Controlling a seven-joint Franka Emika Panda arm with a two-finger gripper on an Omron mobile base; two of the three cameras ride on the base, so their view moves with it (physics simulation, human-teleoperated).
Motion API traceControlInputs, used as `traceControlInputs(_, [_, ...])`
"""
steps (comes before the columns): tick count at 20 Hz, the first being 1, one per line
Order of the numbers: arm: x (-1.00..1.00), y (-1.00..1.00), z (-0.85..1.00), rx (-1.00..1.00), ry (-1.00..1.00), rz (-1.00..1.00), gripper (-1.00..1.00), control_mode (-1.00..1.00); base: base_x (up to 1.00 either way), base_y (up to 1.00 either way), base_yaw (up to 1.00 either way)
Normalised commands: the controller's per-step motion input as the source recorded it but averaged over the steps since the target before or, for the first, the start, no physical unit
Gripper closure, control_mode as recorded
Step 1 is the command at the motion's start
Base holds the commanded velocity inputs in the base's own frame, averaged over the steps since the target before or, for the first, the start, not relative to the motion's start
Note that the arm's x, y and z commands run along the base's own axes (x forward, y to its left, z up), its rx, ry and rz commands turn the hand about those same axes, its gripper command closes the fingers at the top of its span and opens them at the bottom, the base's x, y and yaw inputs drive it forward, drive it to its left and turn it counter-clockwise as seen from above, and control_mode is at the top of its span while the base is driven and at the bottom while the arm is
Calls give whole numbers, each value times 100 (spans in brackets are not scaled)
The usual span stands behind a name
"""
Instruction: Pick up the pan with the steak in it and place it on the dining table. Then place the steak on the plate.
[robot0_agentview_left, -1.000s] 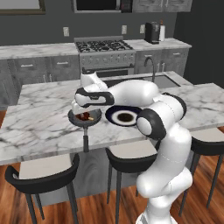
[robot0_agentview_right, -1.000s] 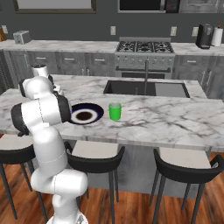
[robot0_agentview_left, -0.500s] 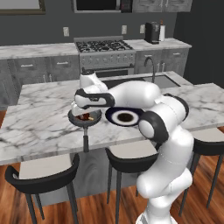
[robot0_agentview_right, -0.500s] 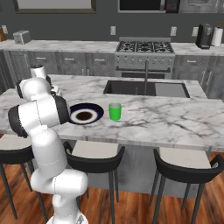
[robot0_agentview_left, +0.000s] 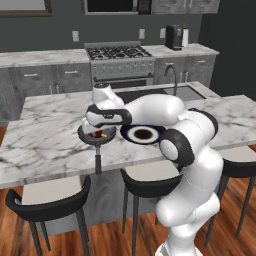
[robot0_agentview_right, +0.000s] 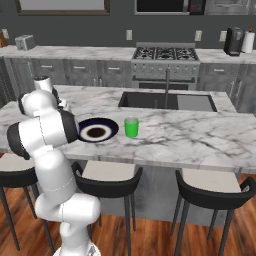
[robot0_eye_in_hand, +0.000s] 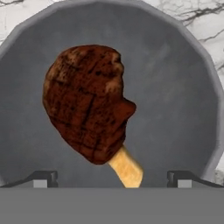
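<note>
End effector (robot0_eye_in_hand: 112, 177) released, jaws spread wide above steak (robot0_eye_in_hand: 87, 103) lying in pan (robot0_eye_in_hand: 175, 87); pan rests on worktop (robot0_agentview_left: 45, 135) beside plate (robot0_agentview_left: 143, 134).

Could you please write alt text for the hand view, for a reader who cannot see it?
A dark reddish-brown steak with an orange-yellow end lies in a round dark grey pan, seen from close above. The open gripper has its two dark fingertips low in the picture, either side of the steak. White marble shows beyond the rim.

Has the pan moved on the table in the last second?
No. The pan sits at the same spot on the table, just left of the plate, handle hanging over the near edge as before.
</note>
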Motion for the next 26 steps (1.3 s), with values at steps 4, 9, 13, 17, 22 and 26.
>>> traceControlInputs(4, [12,0,-27,-1,1,1,-100,-100,0,0,0])
traceControlInputs(9, [19,1,-36,-2,4,2,-100,-100,0,0,0])
traceControlInputs(13, [17,2,-35,-2,2,1,-100,-100,0,0,0])
traceControlInputs(17, [9,4,-23,-2,0,0,-100,-100,0,0,0])
traceControlInputs(22, [3,2,-10,0,0,0,100,-100,0,0,0])
traceControlInputs(26, [2,0,11,3,-1,0,100,-100,0,0,0])
